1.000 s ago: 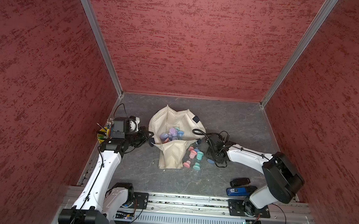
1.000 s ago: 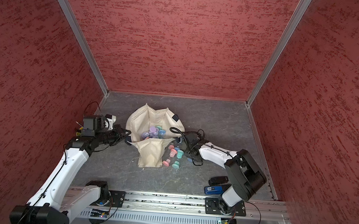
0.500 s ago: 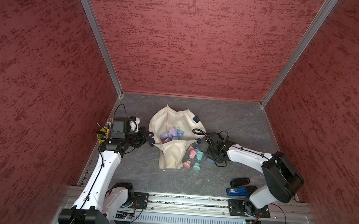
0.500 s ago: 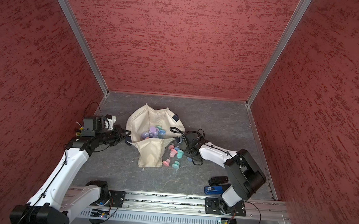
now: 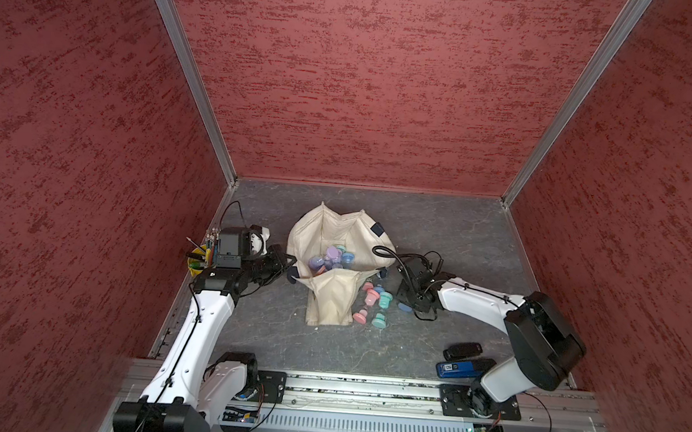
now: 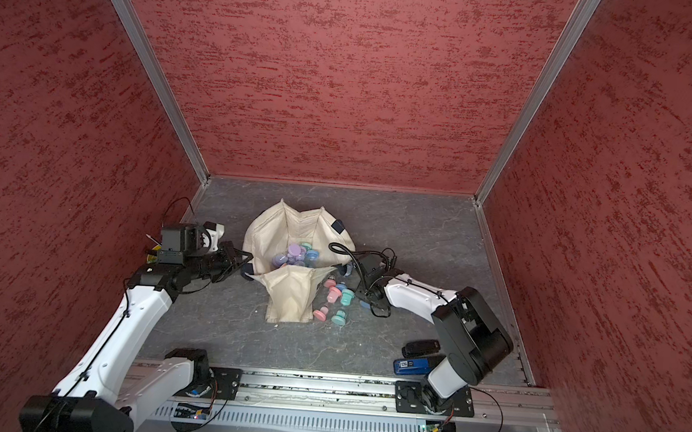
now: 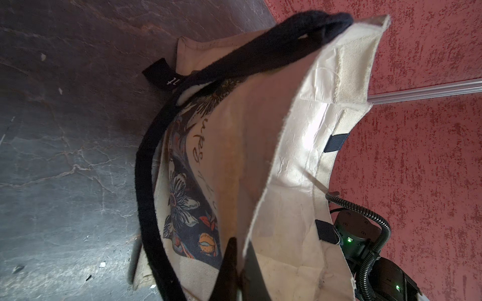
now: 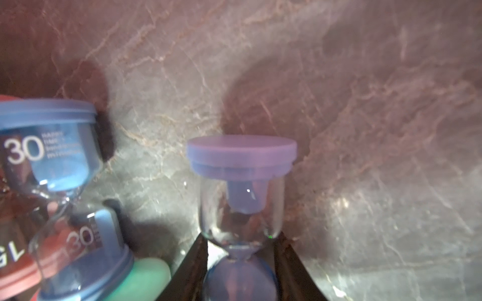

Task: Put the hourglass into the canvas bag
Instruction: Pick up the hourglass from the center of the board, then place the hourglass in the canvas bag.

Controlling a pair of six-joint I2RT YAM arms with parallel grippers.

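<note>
Grey marbled counter (image 5: 439,232) boxed by red walls (image 5: 366,81). At centre, canvas bag (image 5: 332,303), mouth agape, left rim pinched tight in left end effector (image 7: 242,265). Just beside bag, outside it, lavender-capped hourglass (image 8: 241,156) clamped at neck by right end effector (image 8: 240,251). Inside bag, spare hourglasses (image 5: 331,257) piled; pink, teal, blue loose hourglasses (image 5: 384,300) alongside on counter.
</note>
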